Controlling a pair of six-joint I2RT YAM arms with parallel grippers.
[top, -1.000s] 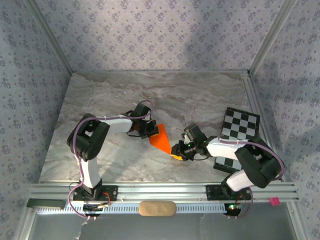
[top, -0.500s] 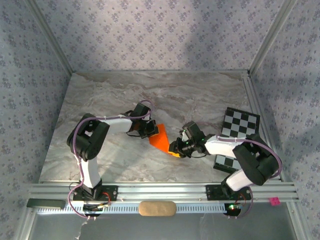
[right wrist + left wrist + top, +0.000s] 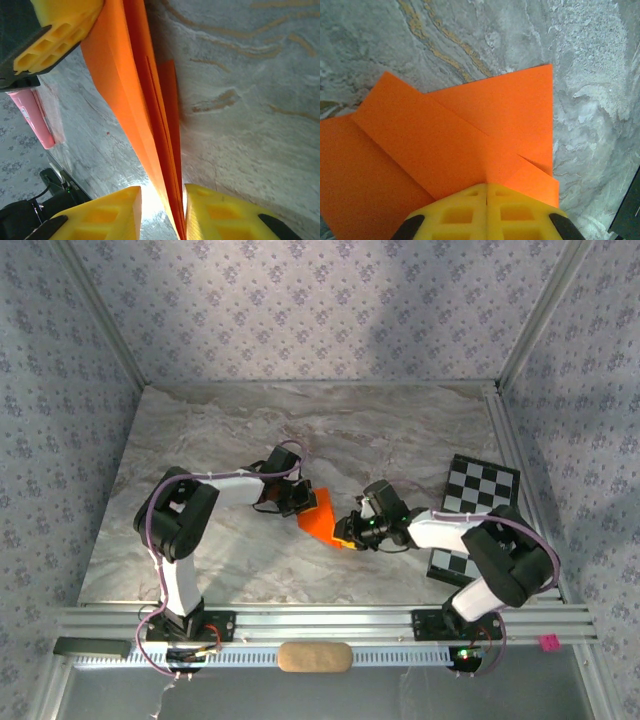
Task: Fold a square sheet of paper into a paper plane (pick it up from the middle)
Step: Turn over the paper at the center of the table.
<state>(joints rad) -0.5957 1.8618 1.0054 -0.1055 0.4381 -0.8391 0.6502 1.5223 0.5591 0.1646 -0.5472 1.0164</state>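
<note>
The square sheet of paper, bright orange and folded into layered diagonal flaps, lies mid-table between both arms. My left gripper is at its upper left edge, yellow fingers pressed together with the centre crease running into their seam. My right gripper is at the paper's lower right tip. In the right wrist view the paper is seen edge-on, its layers passing between my right gripper's fingertips. The layers rest against the right finger, with a gap to the left one.
A black-and-white checkerboard card lies at the right, partly under the right arm. A small pink tag lies on the front rail near the right arm's base. A tan pad sits on the front rail.
My right gripper has slid a little left and up, bringing its fingers around the paper's lower right tip. The left gripper and the paper have stayed put.
</note>
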